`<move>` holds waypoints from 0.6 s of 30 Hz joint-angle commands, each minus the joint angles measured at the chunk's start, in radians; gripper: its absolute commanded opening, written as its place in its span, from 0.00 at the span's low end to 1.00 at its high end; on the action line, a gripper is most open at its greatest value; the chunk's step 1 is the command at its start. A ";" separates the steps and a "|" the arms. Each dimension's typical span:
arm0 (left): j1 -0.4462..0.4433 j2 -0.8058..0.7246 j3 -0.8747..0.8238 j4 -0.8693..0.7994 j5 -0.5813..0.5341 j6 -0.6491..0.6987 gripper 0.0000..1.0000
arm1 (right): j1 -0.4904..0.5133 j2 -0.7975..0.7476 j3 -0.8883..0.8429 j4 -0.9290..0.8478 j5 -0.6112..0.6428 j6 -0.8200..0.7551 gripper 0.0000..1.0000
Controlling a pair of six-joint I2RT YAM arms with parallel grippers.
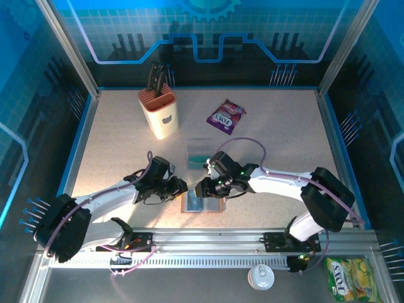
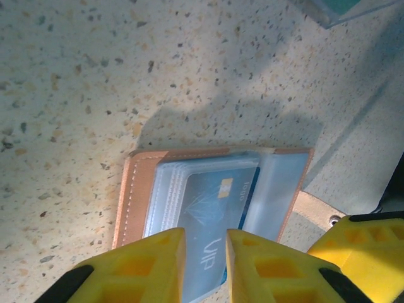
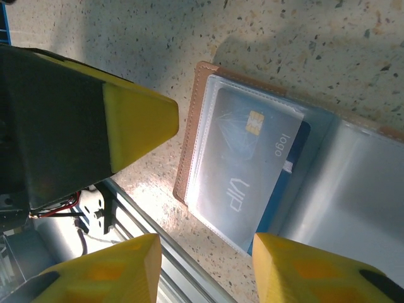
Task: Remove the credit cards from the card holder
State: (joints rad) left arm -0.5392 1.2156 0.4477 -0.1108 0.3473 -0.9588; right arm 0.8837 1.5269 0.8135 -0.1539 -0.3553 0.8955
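The tan-brown card holder [image 1: 214, 207] lies open on the table near the front rail, its leather edge [image 2: 136, 196] and clear sleeves facing up. A blue credit card [image 2: 214, 202] marked VIP sits in the top sleeve, and a darker blue card [image 3: 297, 158] peeks from behind it. My left gripper [image 2: 205, 268] hangs over the card's near end with its yellow fingers a narrow gap apart and the card's face showing between them. My right gripper [image 3: 205, 271] stands open over the holder's corner [image 3: 189, 139], gripping nothing. Both grippers [image 1: 183, 187] [image 1: 203, 188] meet at the holder's far edge.
A clear tray [image 1: 191, 158] holding teal cards stands just behind the grippers. Further back are a knife block [image 1: 159, 113] and a purple snack packet [image 1: 225, 117]. The metal front rail [image 1: 214, 243] runs close below the holder. A can [image 1: 261, 276] and a yellow packet [image 1: 346, 278] lie beyond the rail.
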 commanded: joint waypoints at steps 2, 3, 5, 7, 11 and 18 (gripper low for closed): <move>0.007 0.013 -0.038 0.054 0.053 -0.001 0.24 | 0.024 0.009 0.005 0.033 0.000 0.019 0.44; 0.007 0.016 -0.045 0.064 0.059 -0.005 0.23 | 0.026 0.008 0.003 0.034 0.001 0.022 0.44; 0.007 0.018 -0.053 0.079 0.072 -0.009 0.23 | 0.030 0.008 -0.002 0.034 0.006 0.023 0.44; 0.007 0.019 -0.054 0.080 0.079 -0.009 0.23 | 0.033 0.010 -0.006 0.039 0.009 0.026 0.44; 0.005 0.017 -0.057 0.077 0.087 -0.008 0.22 | 0.037 0.017 -0.012 0.046 0.010 0.028 0.44; 0.005 0.007 -0.077 0.082 0.079 -0.013 0.19 | 0.039 0.036 -0.030 0.082 0.009 0.039 0.44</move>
State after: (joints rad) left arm -0.5392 1.2259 0.3927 -0.0383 0.4019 -0.9676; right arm 0.9051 1.5455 0.8043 -0.0998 -0.3485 0.9203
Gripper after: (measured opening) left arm 0.203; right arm 0.437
